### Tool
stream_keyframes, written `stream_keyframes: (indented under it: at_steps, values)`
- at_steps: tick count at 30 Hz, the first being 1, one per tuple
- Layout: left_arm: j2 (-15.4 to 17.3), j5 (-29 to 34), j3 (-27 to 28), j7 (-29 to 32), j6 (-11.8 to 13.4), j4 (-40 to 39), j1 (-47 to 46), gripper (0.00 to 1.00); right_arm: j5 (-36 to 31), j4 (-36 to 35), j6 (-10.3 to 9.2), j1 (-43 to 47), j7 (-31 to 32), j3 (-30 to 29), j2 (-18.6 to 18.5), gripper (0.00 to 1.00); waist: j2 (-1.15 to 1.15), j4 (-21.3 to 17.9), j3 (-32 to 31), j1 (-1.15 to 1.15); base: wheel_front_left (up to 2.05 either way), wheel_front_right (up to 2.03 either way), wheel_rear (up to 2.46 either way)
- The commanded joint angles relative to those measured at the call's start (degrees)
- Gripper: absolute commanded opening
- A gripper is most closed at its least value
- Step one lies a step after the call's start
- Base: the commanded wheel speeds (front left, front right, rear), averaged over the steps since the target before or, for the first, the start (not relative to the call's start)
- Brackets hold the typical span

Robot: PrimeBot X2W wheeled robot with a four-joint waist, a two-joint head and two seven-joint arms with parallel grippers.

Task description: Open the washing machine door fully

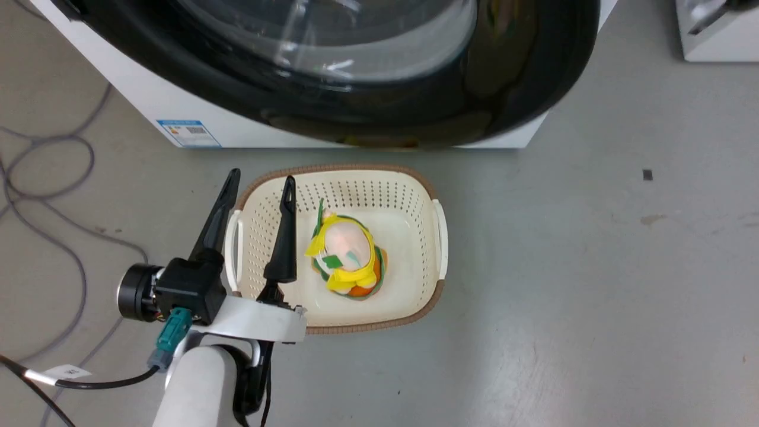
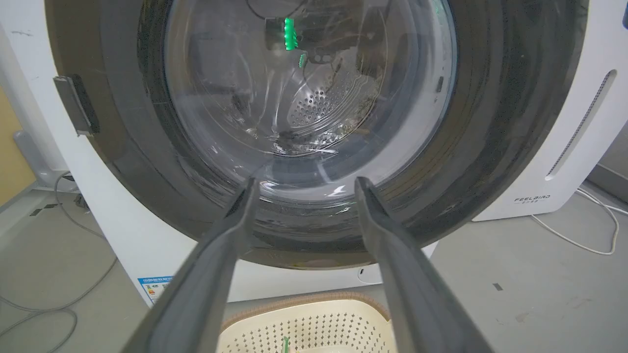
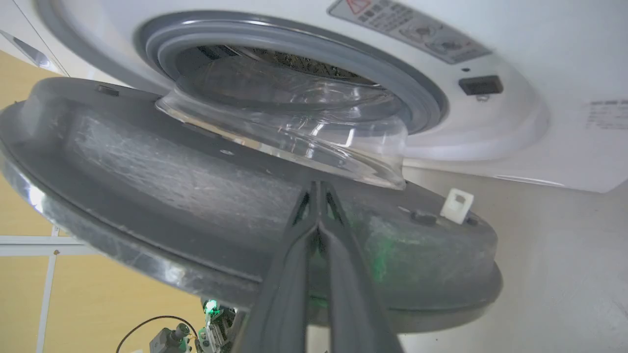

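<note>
Head view: grey floor (image 1: 593, 267), cables (image 1: 47, 178); left hand (image 1: 261, 176) apart; right hand (image 3: 318, 185) together.

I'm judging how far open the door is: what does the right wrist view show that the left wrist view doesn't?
Right wrist view: the washing machine door from its grey inner side, standing off the rubber-ringed drum opening, its white latch, and the shut right gripper at that side. Left wrist view: the door's glossy black outer face, the open left gripper, the basket rim below. Both: the door's glass bowl.
</note>
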Motion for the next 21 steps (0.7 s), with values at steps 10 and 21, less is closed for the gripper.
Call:
stream_keyframes:
  at_steps: [10, 21]
  values:
    - [0.02, 0.04, -0.46, -0.27, 0.71, 2.54, 3.52, 1.0, 4.46, -11.95, 0.07, 12.14, 1.72, 0.08, -3.57, 0.0, 0.0, 0.21, -6.57, 0.0, 0.0, 0.0, 0.0]
    - [0.01, 0.34, -1.46, -0.27, 0.76, 5.06, 7.56, 1.0, 8.17, -26.49, 0.07, 22.69, -0.69, 0.78, -8.1, 0.0, 0.0, 1.59, -12.85, 0.0, 0.0, 0.0, 0.0]
